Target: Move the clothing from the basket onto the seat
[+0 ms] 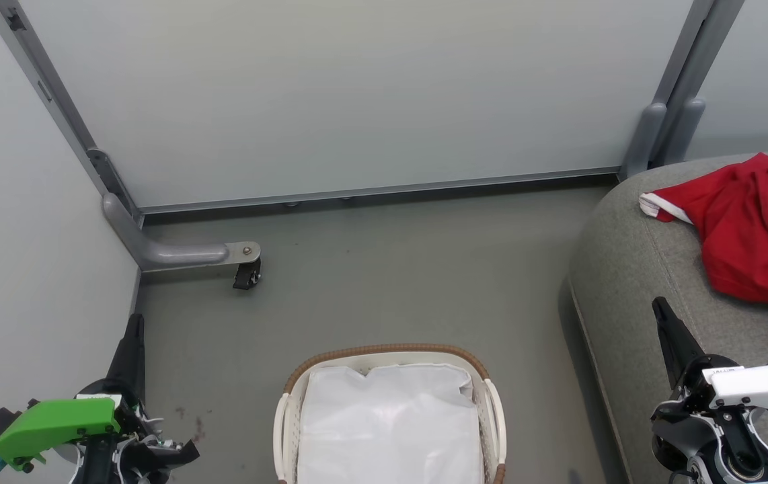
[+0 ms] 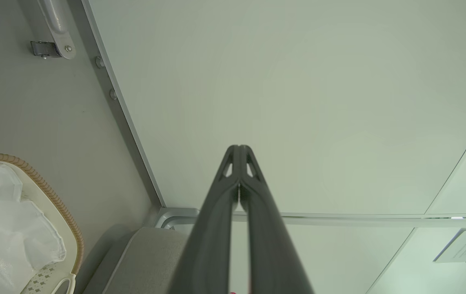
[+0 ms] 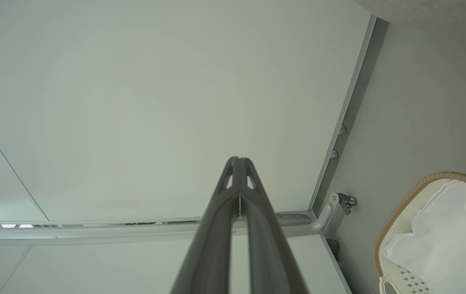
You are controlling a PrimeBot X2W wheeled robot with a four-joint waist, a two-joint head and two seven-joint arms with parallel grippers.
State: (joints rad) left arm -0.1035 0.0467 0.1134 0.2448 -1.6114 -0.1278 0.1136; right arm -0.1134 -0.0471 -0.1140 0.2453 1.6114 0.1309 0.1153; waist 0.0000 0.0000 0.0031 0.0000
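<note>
You see the clothing [image 1: 754, 228] lying on the seat [image 1: 633, 269] at the right edge of the head view. It's a crumpled red heap with a white-trimmed hem pointing toward the seat's rounded corner. Part of it runs off the frame, so you can't tell how far it spreads. The basket [image 1: 384, 351] stands on the floor [image 1: 391, 269] at bottom centre, left of the seat and apart from it, with the white liner [image 1: 387, 423] rumpled inside.

Your left gripper [image 1: 134, 326] sits at lower left over the floor, close beside the side wall panel [image 1: 14, 269]. Its fingers are pressed together on nothing, and the left wrist view shows the two dark tips meeting against the pale wall. A green cover [image 1: 54, 423] sits on that wrist.

Your right gripper [image 1: 660, 309] sits at lower right, over the seat's grey top and a short way from the clothing. Fingers are together here too — the right wrist view shows the tips closed with nothing between them. A small black caster [image 1: 247, 274] hangs off the grey frame foot at the far left of the floor, well away from the basket
</note>
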